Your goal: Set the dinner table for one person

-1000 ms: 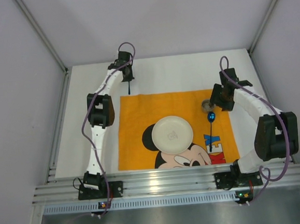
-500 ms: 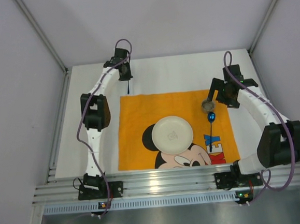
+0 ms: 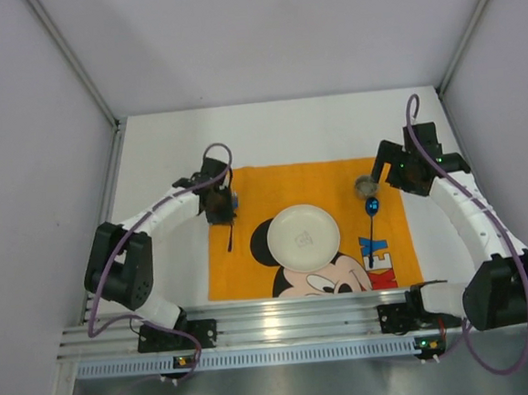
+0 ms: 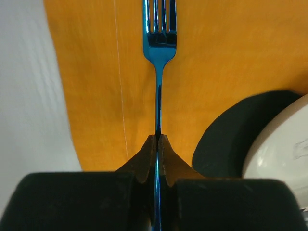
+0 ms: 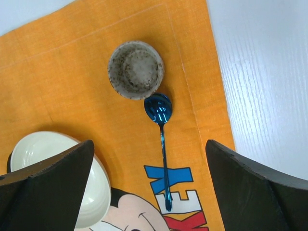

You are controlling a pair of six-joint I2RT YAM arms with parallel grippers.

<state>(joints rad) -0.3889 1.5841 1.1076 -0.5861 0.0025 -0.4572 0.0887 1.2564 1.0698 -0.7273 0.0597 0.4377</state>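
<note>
My left gripper (image 3: 222,205) is shut on a blue metal fork (image 4: 159,57), pinching its handle; the fork (image 3: 229,234) points away from me over the left part of the orange Mickey Mouse mat (image 3: 245,194). A white plate (image 3: 304,237) sits mid-mat, right of the fork; its rim shows in the left wrist view (image 4: 284,144). My right gripper (image 3: 391,162) is open and empty, above the mat's far right corner. Below it stand a small speckled cup (image 5: 135,69) and a blue spoon (image 5: 162,144). The white dinner table (image 3: 160,160) lies under everything.
The mat's left edge meets bare table in the left wrist view (image 4: 29,96). Its right edge meets bare table in the right wrist view (image 5: 260,72). Grey walls enclose the table on three sides. An aluminium rail (image 3: 292,323) runs along the near edge.
My left arm swung from the table's far left edge toward me, carrying the fork over the mat's left side. My right gripper rose and drew back right from the cup.
</note>
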